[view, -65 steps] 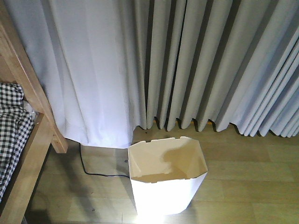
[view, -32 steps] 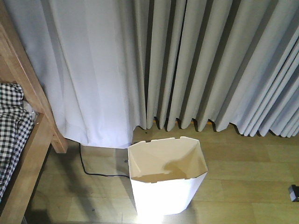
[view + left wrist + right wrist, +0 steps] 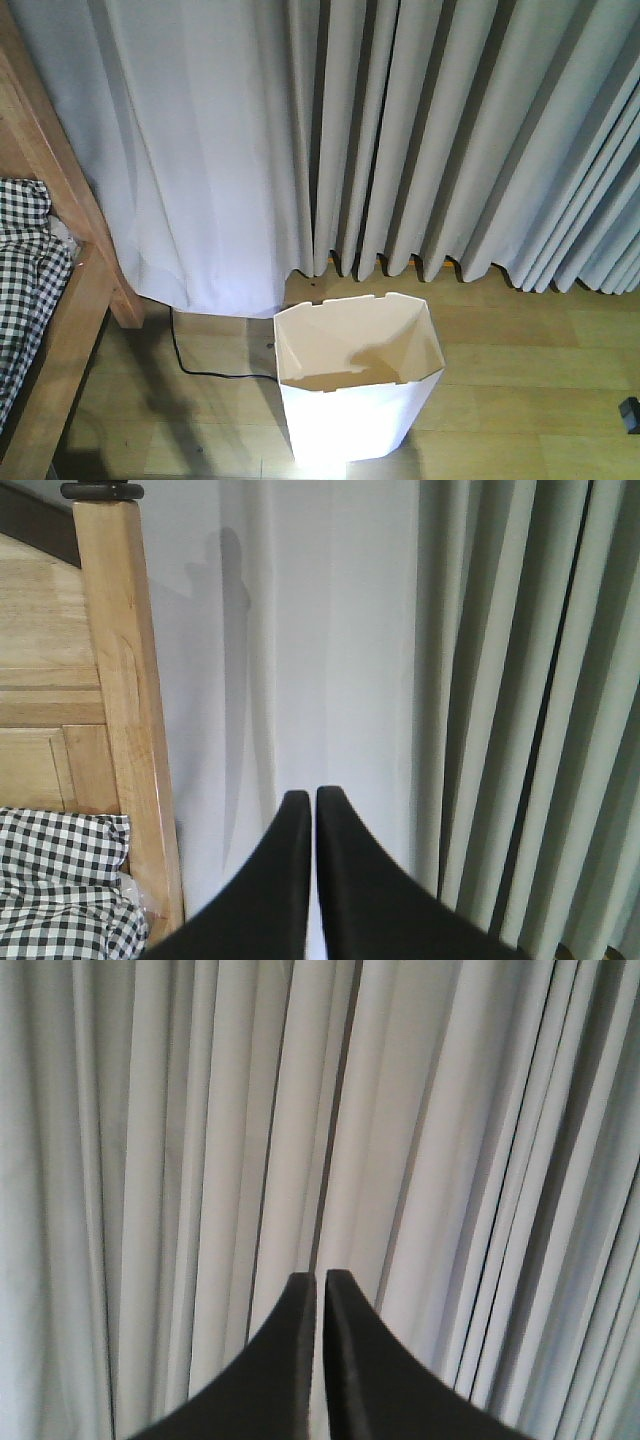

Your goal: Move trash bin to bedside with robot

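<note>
With both the left gripper (image 3: 312,798) and right gripper (image 3: 320,1278) clenched empty above it, we should nudge the bin (image 3: 358,385) gently left toward the bed (image 3: 62,330).

Domestic bedroom.
Wooden bed frame (image 3: 60,250) with black-and-white checked bedding (image 3: 25,290) at 9 o'clock; full-length pale curtains (image 3: 420,140) across 12 o'clock; wood-plank floor (image 3: 520,380); white trash bin (image 3: 355,385) at 6 o'clock.
</note>
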You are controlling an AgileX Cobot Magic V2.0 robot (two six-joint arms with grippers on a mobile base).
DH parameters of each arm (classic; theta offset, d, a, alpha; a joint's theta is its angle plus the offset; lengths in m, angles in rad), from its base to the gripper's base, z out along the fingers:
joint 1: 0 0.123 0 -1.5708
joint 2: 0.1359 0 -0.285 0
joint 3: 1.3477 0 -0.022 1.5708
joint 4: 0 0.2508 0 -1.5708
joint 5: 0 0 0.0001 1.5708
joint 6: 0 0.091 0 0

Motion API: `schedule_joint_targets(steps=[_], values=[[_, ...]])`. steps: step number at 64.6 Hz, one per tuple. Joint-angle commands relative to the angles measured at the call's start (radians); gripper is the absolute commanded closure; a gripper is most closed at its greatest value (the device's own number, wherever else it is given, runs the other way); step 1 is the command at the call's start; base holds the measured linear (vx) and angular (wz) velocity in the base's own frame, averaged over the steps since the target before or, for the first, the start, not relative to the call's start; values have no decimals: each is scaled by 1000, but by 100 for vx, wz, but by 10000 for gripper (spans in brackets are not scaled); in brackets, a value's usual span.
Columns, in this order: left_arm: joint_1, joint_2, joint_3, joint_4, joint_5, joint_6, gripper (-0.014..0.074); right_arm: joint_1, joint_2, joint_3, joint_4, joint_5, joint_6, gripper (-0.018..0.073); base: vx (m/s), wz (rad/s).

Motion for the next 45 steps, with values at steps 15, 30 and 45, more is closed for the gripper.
schedule_joint_targets(steps=[15, 30, 45], values=[[-5, -8, 20, -10, -76, -2, 603, -1, -11, 20, 2, -50, 3, 562, 0, 0], [-5, -8, 20, -10, -76, -2, 603, -1, -11, 20, 14, -50, 2, 562, 0, 0], [-5, -8, 20, -10, -76, -2, 603, -1, -11, 20, 14, -50, 2, 562, 0, 0]])
